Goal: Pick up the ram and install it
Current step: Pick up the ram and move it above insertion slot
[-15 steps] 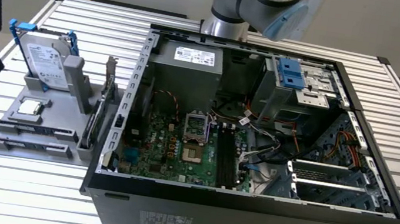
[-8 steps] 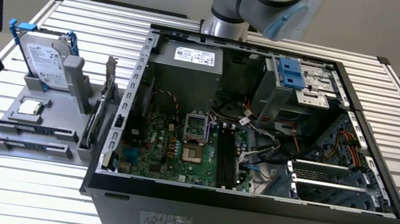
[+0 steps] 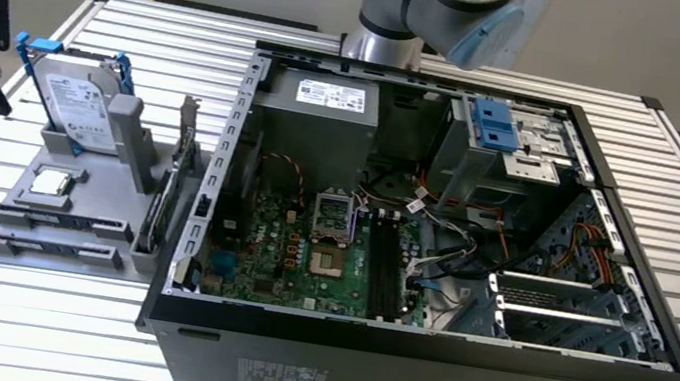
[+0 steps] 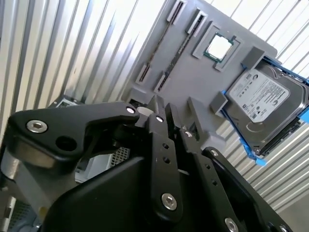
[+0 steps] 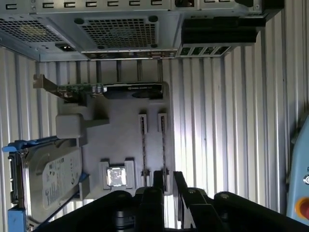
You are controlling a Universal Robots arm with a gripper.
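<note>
Two ram sticks stand on edge in slots of a grey holder tray (image 5: 120,121), side by side: one ram (image 5: 162,145) and another (image 5: 143,145). In the second wrist view they are thin dark strips (image 4: 165,38) beside the tray's end slots. In the exterior view the tray (image 3: 95,205) lies at the exterior view's left of the open computer case (image 3: 422,365). My gripper (image 5: 168,180) hovers above the tray's edge near the sticks' ends, shut and holding nothing. The second wrist view gives the gripper (image 4: 164,108) from the side.
The tray also holds a hard drive (image 3: 77,106) in a blue frame, a square silver CPU (image 3: 54,183) and an upright expansion card (image 5: 111,89). Inside the case the motherboard (image 3: 290,254) has long black memory slots (image 3: 384,258). Ribbed metal table (image 3: 26,306) all around.
</note>
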